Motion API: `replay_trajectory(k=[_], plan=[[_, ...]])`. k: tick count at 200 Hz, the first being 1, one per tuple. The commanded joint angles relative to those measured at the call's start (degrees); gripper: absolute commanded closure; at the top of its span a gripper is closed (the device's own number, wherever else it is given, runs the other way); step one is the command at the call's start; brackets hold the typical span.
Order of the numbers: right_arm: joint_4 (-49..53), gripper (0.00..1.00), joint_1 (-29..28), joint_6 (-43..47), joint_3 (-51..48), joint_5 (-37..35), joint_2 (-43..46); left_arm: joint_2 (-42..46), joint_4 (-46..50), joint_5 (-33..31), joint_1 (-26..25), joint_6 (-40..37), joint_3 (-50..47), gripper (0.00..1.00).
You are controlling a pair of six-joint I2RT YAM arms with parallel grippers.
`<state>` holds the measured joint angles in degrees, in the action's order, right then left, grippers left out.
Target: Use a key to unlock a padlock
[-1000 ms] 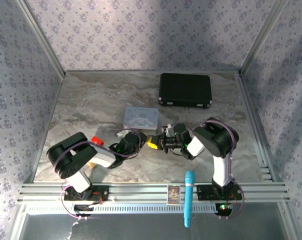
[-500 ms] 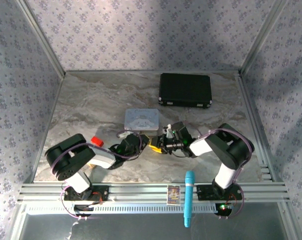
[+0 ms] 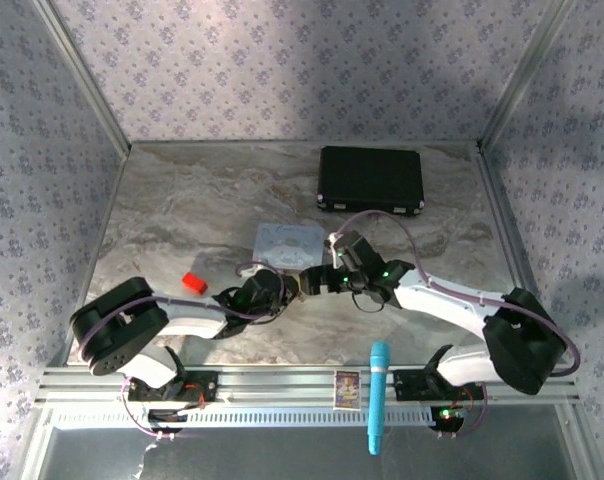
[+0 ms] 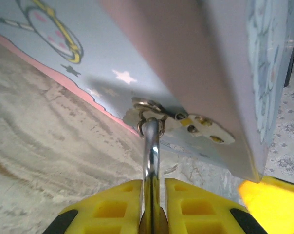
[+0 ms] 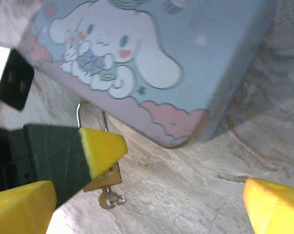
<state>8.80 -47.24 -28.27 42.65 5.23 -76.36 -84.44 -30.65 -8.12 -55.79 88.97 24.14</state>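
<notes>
The brass padlock (image 5: 104, 176) hangs from the latch (image 4: 186, 122) of the pastel tin (image 3: 288, 242), its silvery shackle (image 4: 151, 146) threaded through the latch ring. My left gripper (image 4: 153, 183) is shut on the padlock, yellow fingers (image 4: 113, 204) on either side. A small key (image 5: 109, 199) with a ring sticks out of the bottom of the padlock body. My right gripper (image 5: 147, 209) stands open just right of the padlock, its fingers (image 5: 276, 207) wide apart and touching nothing. In the top view both grippers (image 3: 304, 284) meet just below the tin.
A black case (image 3: 370, 180) lies at the back right. A small red piece (image 3: 193, 282) sits just behind the left arm. A blue cylinder (image 3: 378, 395) and a small card (image 3: 348, 388) rest on the front rail.
The right arm has stretched out low across the table, its elbow swinging right. The left arm has shifted slightly. The tin has shifted slightly right and nearer.
</notes>
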Motion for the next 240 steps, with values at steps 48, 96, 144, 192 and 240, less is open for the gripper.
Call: replay_trajectory(k=[48, 96, 144, 192, 240], plan=[[-5.4, 0.43, -11.0, 18.9, -5.2, -10.1, 3.5, 1.0, -1.4, 2.9, 0.3, -0.7, 1.8, 1.0], [-11.1, 0.58, -12.5, 20.4, -5.6, -9.2, -0.8, 1.3, -1.2, 3.1, 0.3, -0.7, 1.9, 1.0], [-10.9, 0.67, -13.8, 23.1, -3.4, -10.5, -5.8, 1.6, 0.5, 2.6, 0.3, -1.3, 2.4, 1.0], [-14.3, 0.75, -13.9, 23.9, -3.7, -10.8, -8.5, 1.2, -0.5, 3.4, 0.3, -0.8, 2.5, 1.0], [-16.5, 0.86, -13.5, 24.9, -2.9, -9.8, -11.1, 0.0, -1.2, 4.1, 0.3, -0.5, 2.8, 1.0]])
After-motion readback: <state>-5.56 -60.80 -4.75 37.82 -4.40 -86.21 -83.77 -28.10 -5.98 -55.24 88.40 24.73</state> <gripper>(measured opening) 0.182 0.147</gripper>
